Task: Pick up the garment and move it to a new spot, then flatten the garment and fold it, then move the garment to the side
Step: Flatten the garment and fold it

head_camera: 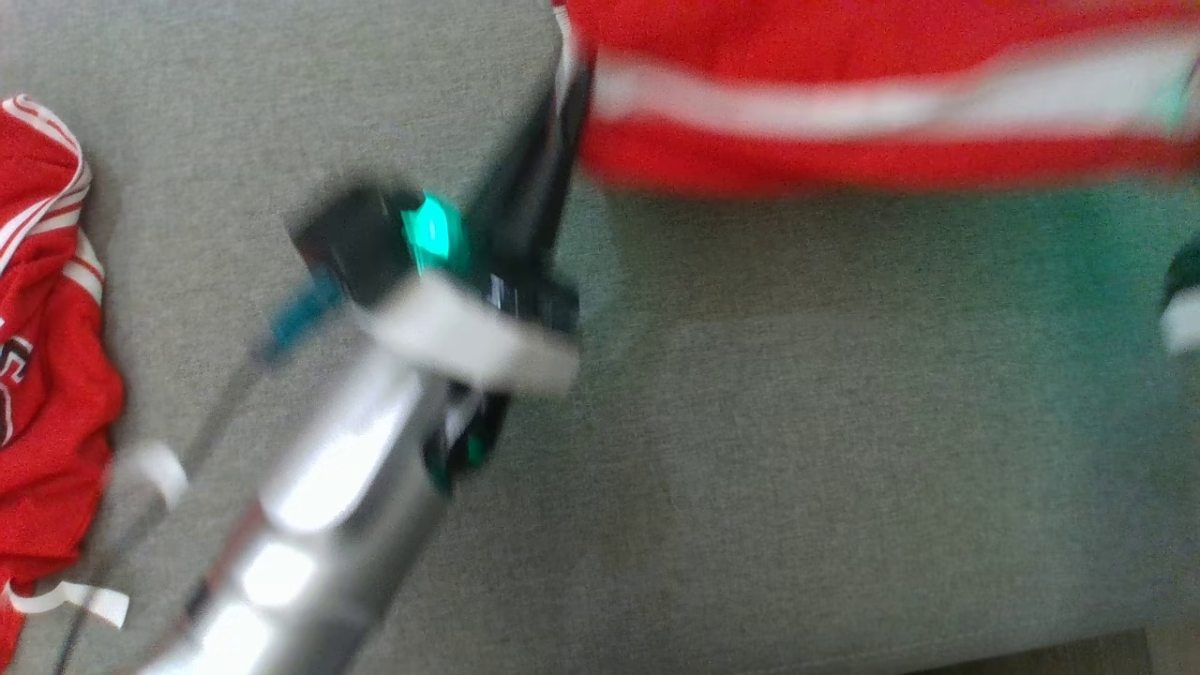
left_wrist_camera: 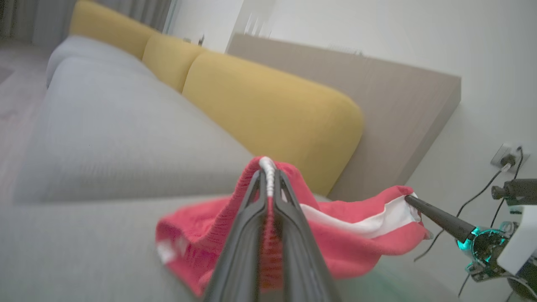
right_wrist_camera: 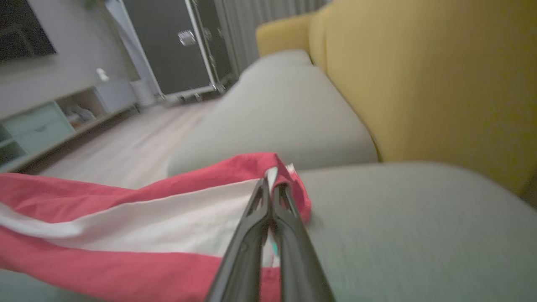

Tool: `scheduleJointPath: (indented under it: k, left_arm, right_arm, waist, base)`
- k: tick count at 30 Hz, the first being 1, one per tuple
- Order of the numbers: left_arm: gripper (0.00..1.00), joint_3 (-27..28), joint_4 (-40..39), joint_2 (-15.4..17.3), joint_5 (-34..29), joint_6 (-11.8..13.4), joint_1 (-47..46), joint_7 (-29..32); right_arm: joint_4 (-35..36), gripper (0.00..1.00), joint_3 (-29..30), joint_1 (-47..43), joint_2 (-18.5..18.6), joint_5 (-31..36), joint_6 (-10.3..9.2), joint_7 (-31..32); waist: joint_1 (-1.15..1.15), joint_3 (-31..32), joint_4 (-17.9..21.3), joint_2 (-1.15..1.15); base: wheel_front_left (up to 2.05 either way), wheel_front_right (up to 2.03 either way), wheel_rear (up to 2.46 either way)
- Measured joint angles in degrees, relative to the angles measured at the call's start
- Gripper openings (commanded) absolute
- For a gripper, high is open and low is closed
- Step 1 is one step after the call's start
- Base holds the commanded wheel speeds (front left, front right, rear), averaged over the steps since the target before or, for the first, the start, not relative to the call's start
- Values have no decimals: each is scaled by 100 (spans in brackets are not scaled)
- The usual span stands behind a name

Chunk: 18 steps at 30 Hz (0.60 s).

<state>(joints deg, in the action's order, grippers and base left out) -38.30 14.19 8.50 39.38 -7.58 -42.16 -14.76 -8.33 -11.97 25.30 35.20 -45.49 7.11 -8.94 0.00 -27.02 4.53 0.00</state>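
A red garment (left_wrist_camera: 356,243) with a white stripe is being pinched at one edge by the left gripper (left_wrist_camera: 268,174) and at another edge by the right gripper (left_wrist_camera: 410,201). It is being held over the grey sofa seat (left_wrist_camera: 117,138), in front of the yellow back cushions (left_wrist_camera: 272,105).

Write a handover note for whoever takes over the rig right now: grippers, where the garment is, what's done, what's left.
Grippers: the left gripper is shut on the garment, pinching a white-trimmed edge. The right gripper is shut on its other end, at the white stripe.
Garment: red with a white stripe, held spread between both grippers over the grey sofa seat. Blur hides whether its lower edge touches the seat.
Also: a second red garment lies crumpled on the seat at the robot's left.
Done: pick-up.
Left: set it down in a new spot, flatten, fold, move aside.
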Motion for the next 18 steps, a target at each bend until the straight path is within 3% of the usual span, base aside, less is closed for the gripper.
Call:
scheduleJointPath:
  k: [5, 6, 7, 8, 12, 18]
  left_arm:
    - [0, 279, 44, -88, -625, 0, 1161, 5]
    - [0, 349, 42, -112, -717, 0, 1280, 5]
    - [0, 413, 37, -142, -810, 0, 1366, 5]
    - [0, 508, 22, -189, -872, 0, 1433, 5]
    - [0, 765, -23, -252, -1028, 0, 1532, 5]
    - [0, 1033, -4, -255, -1131, 0, 1571, 5]
  right_arm:
    - [-193, 0, 162, -1103, -636, 417, 0, -22]
    - [-199, 19, 246, -1275, -797, 476, 0, -41]
    - [-205, 91, 366, -1443, -949, 514, 0, -66]
    - [-203, 100, 475, -1596, -1057, 565, 0, -66]
    - [111, 100, 690, -2151, -1232, 605, 0, 3]
    - [951, 100, 177, -2578, -1181, 85, -1, 158]
  waist:
    - [0, -21, -65, 0]
    - [0, -17, -76, 0]
    - [0, -11, -92, 0]
    - [-1, -2, -112, 0]
    - [-1, 80, -189, 0]
    - [-1, 214, -258, 0]
  base:
    - [0, 0, 0]
    - [0, 0, 0]
    - [0, 0, 0]
    - [0, 0, 0]
    - [0, 0, 0]
    - [0, 0, 0]
